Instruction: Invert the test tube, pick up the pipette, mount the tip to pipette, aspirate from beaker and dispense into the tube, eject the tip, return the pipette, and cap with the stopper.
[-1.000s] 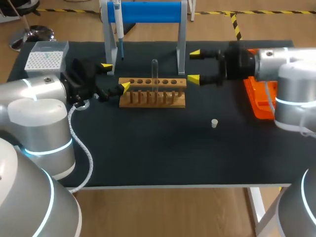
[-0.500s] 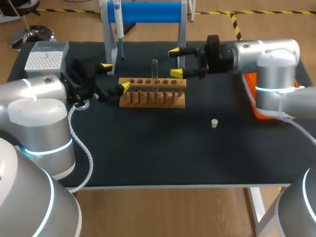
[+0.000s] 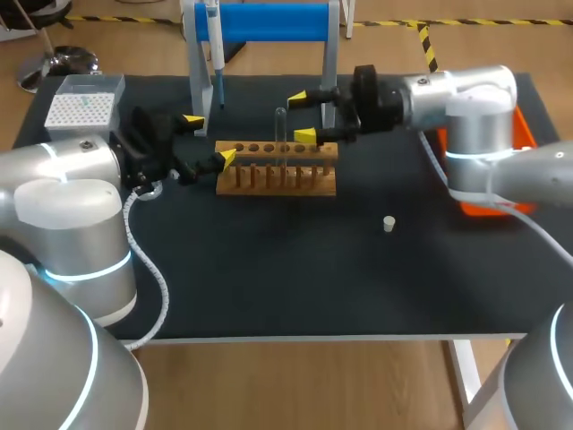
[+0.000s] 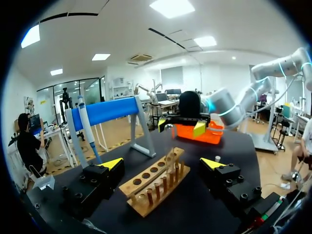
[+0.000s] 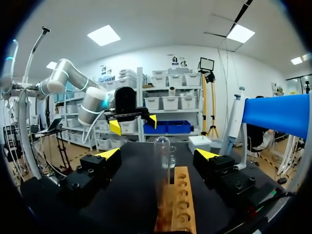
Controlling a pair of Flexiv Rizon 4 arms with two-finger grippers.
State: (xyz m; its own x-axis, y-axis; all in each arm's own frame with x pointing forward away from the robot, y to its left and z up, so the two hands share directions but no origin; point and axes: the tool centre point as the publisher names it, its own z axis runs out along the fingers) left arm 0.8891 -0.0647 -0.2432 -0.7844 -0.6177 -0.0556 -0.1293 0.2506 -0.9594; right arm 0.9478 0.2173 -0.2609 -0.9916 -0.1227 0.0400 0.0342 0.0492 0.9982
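Right end effector (image 3: 301, 116): 2 yellow-tipped fingers spread wide, gripping nothing. It was level with the upper part of the clear glass test tube (image 3: 280, 125), which lay just ahead of and between the fingers, untouched.

Clear glass test tube: stood upright in a middle hole of the pale wooden tube rack (image 3: 277, 167), its upper end appearing rounded.

Left end effector (image 3: 209, 139): 2 yellow-tipped fingers also wide apart, empty, at the rack's left end. The left wrist view showed the rack ahead and between the fingers, apart from both.

White-and-blue pipette (image 3: 215, 49): hung upright on the blue-barred metal stand (image 3: 269, 21) behind the rack.

White tip box (image 3: 82, 107): sat at the bench's rear left corner.

Small white stopper (image 3: 389, 224): stood alone on the black bench (image 3: 286, 278), in front and to the right of the rack, well apart from it.

Orange tray (image 3: 485, 208): lay at the right edge, partly hidden by the right arm (image 3: 466, 98).
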